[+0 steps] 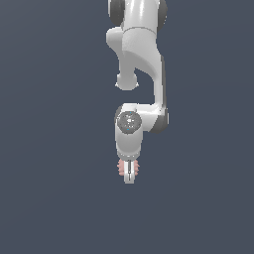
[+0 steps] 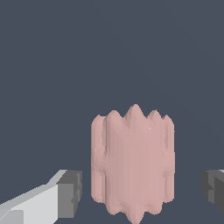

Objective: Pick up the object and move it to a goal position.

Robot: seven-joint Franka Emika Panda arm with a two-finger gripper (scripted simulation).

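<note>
The object [image 2: 131,166] is a small pale pink lump with ridged sides, resting on the dark grey floor [image 2: 109,52]. In the wrist view it stands between my two fingers, with a gap to the grey pad [image 2: 70,192] on one side and a wider gap to the other pad [image 2: 213,188]. My gripper [image 2: 142,192] is open around it and neither pad touches it. In the exterior view the gripper [image 1: 129,176] points straight down, and the object [image 1: 120,168] shows as pink edges on either side of the fingers, mostly hidden behind them.
The white arm [image 1: 136,59] comes down from the top of the exterior view. A plain dark grey floor [image 1: 49,149] fills everything else in view.
</note>
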